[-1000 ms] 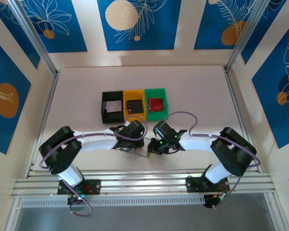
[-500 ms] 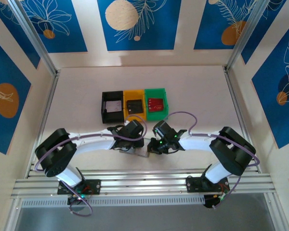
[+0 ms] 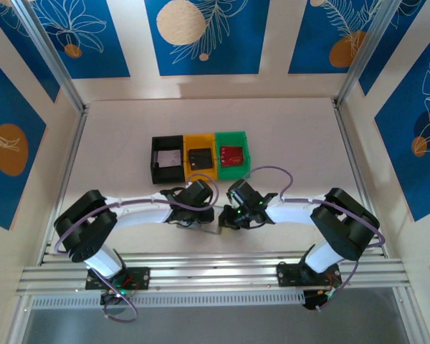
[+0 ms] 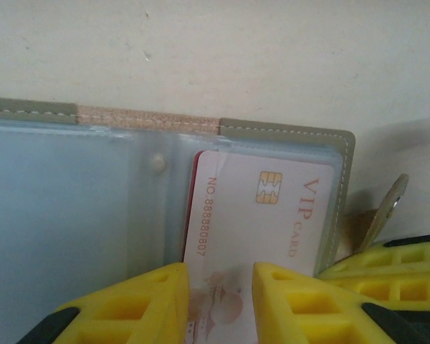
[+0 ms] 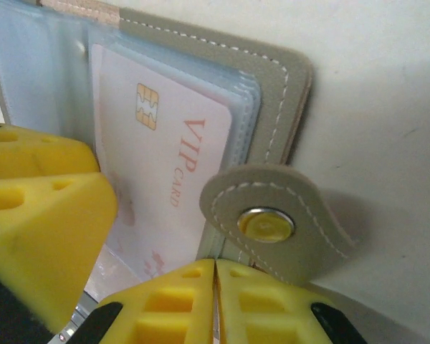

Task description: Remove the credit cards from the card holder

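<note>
The grey card holder (image 4: 287, 127) lies open near the table's front edge, between both grippers (image 3: 212, 229). A white VIP card (image 4: 272, 208) sits in its clear right-hand sleeve, with a red edge showing behind it. My left gripper (image 4: 221, 301) is open, its yellow fingers (image 4: 150, 301) resting on the card's lower part with the card face showing in the gap. My right gripper (image 5: 215, 301) is shut on the card holder's right edge (image 5: 272, 79), just below the snap tab (image 5: 272, 222). The VIP card (image 5: 172, 143) lies left of that grip.
A black bin (image 3: 166, 159), a yellow bin (image 3: 200, 156) and a green bin (image 3: 233, 152) stand in a row behind the grippers, each with a card in it. An aluminium rail (image 3: 215, 272) runs along the near edge.
The left arm's shoulder and elbow have shifted slightly. Both grippers stay at the card holder, which has not visibly moved.
</note>
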`<act>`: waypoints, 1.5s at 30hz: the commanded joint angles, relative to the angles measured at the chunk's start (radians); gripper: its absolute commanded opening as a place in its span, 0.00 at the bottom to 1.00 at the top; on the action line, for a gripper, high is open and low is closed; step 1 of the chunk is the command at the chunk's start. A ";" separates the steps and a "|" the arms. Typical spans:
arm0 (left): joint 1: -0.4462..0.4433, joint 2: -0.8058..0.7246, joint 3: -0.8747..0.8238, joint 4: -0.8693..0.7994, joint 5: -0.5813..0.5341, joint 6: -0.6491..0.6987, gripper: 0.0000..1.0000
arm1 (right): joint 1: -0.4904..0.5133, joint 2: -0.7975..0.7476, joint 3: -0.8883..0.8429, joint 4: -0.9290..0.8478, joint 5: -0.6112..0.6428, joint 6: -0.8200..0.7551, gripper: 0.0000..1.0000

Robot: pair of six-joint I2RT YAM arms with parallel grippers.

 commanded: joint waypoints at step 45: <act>0.011 -0.052 -0.097 0.033 0.031 0.037 0.17 | 0.032 0.084 -0.015 -0.002 0.019 0.025 0.09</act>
